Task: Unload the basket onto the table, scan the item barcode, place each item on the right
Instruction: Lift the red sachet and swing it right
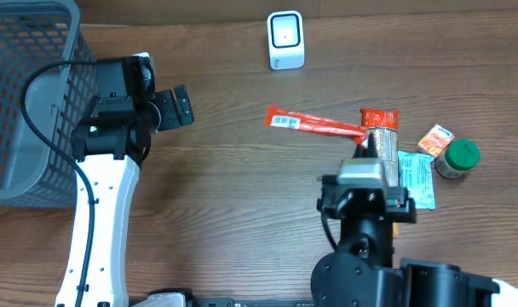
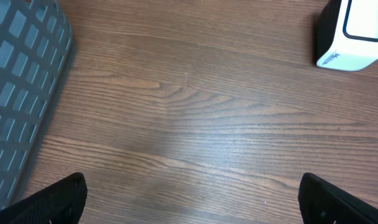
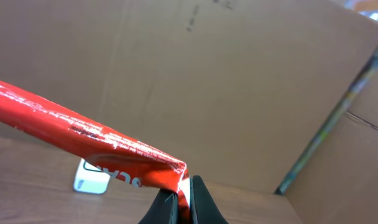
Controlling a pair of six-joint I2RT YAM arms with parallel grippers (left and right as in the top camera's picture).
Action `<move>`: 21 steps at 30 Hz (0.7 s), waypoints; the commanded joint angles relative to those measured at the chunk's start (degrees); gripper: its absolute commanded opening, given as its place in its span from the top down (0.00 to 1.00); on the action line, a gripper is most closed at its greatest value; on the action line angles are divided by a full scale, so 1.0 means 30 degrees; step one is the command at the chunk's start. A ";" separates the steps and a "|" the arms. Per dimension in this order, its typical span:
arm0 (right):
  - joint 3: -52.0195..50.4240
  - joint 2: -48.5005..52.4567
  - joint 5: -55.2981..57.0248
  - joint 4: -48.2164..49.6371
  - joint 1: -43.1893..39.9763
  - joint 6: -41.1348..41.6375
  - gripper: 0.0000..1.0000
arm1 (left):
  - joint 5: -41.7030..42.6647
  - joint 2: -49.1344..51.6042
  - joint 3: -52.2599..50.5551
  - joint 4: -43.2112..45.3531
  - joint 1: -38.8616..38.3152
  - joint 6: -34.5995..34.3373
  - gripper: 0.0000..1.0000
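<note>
Overhead: right gripper (image 1: 362, 143) is clamped on one end of the long red packet (image 1: 314, 124), which sticks out to the left, apparently lifted off the table (image 1: 242, 196). The white patch near its free end looks like the barcode, facing up. Scanner (image 1: 285, 40) is well apart, further back. The other stock, a silver pouch (image 1: 382, 141), teal packet (image 1: 417, 175), orange packet (image 1: 435, 138) and green-lid jar (image 1: 457, 158), is bunched just beside the right arm. Left gripper (image 1: 181, 107) is parked near the basket (image 1: 29, 85), holding nothing. Left wrist: left gripper (image 2: 192, 190) is spread wide over bare wood, basket (image 2: 21, 93) at left, scanner (image 2: 354, 34) top right. Right wrist: right gripper (image 3: 183, 200) has its tips fully together on the crimped end of the red packet (image 3: 83, 132), with the rest cantilevered up-left against a cardboard wall (image 3: 239, 74). The white object below is probably the scanner (image 3: 92, 179). Risks, my read: the pinch is thin and on the very edge, so a fast swing or wrist roll could let the packet slip out or pivot in the jaws. The long unsupported length may droop or twist, so the code could miss the scanner window. Swinging wide near the pile could knock the jar.
</note>
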 commanded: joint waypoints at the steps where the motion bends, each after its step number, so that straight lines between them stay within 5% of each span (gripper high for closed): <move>1: 0.0087 0.0102 0.0146 -0.0015 -0.0772 -0.0073 0.96 | -0.0240 0.0146 0.0102 0.0015 -0.0015 0.0240 0.00; 21: 0.0087 -0.2164 -0.0852 -0.0525 0.0568 -0.0073 0.96 | -0.0240 0.0146 0.0102 0.0015 -0.0007 0.0240 0.00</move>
